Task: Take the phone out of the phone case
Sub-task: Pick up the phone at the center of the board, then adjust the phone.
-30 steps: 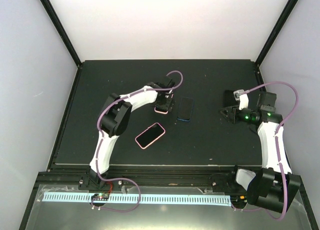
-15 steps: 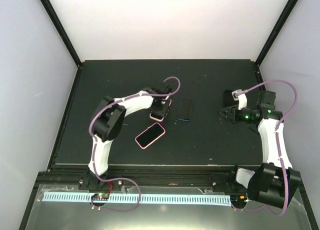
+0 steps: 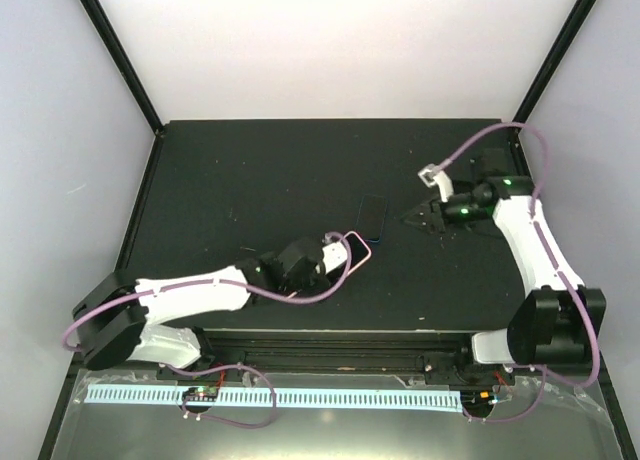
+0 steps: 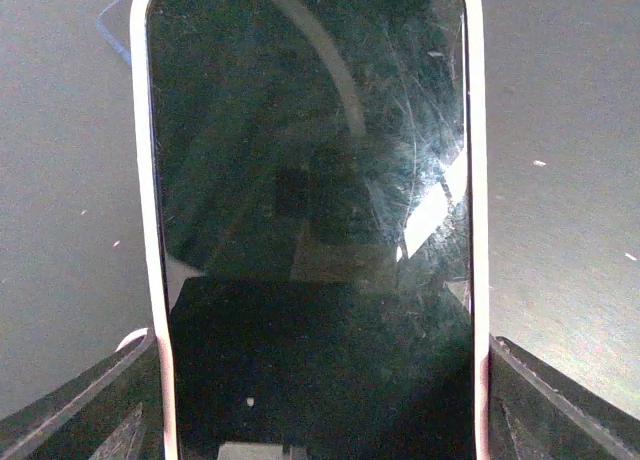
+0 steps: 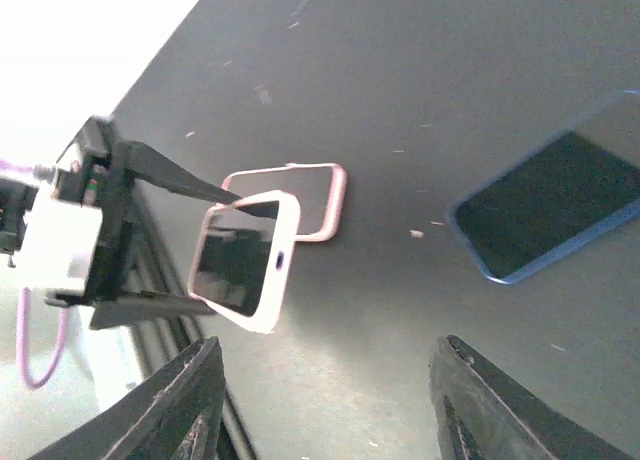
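My left gripper [image 3: 322,258] is shut on a phone with a dark screen and a pale pink rim [image 4: 310,200] and holds it above the table. In the right wrist view this phone [image 5: 240,262] is tilted between the left fingers [image 5: 165,170]. I cannot tell if the rim is a case. A second pink-rimmed phone with a dark screen lies flat on the table just beyond it, and also shows in the top view [image 3: 355,245]. My right gripper [image 3: 415,218] is open and empty, its fingers [image 5: 170,400] wide apart, to the right of these things.
A dark phone-shaped thing with a blue rim [image 3: 372,218] lies flat mid-table between the two grippers; it also shows in the right wrist view [image 5: 545,210]. The black mat [image 3: 250,170] ends at a metal rail along the near edge [image 3: 330,332].
My left arm has swung from the far middle to the near side and now holds the pink-rimmed phone off the table. My right gripper has moved left and farther, toward the blue-rimmed thing.
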Controlling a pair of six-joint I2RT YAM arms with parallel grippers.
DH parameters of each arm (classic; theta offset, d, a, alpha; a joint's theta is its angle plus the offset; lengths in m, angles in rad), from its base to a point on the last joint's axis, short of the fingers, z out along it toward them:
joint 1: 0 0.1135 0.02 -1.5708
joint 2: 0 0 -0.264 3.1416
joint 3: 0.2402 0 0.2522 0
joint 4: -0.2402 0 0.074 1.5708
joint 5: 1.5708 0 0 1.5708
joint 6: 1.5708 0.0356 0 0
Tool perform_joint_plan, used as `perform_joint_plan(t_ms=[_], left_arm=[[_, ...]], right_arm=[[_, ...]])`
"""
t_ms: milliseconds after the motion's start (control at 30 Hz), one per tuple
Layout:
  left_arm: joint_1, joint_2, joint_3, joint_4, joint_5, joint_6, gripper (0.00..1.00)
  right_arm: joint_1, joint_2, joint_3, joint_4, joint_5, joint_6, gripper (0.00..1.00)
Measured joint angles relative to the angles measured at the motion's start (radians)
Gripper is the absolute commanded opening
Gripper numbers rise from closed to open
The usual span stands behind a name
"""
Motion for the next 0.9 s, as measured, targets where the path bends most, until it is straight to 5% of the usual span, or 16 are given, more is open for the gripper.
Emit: perform_joint_plan(t_ms=[333, 700, 900], left_arm=[[-0.111, -0.142, -0.12, 0.172, -0.1, 0.154, 0.56], [-0.18, -0.119, -0.104, 0.183, -0.183, 0.211, 0.59], [-0.189, -0.085, -0.1, 0.186, -0.23, 0.218, 0.85]], right_arm=[[0.339, 0.233, 0.108, -0.16, 0.023, 0.001, 0.61], [0.392, 0.296, 0.135, -0.236, -0.01, -0.027, 0.15], [0.385, 0.345, 0.141, -0.26, -0.054, -0.031, 0.04]])
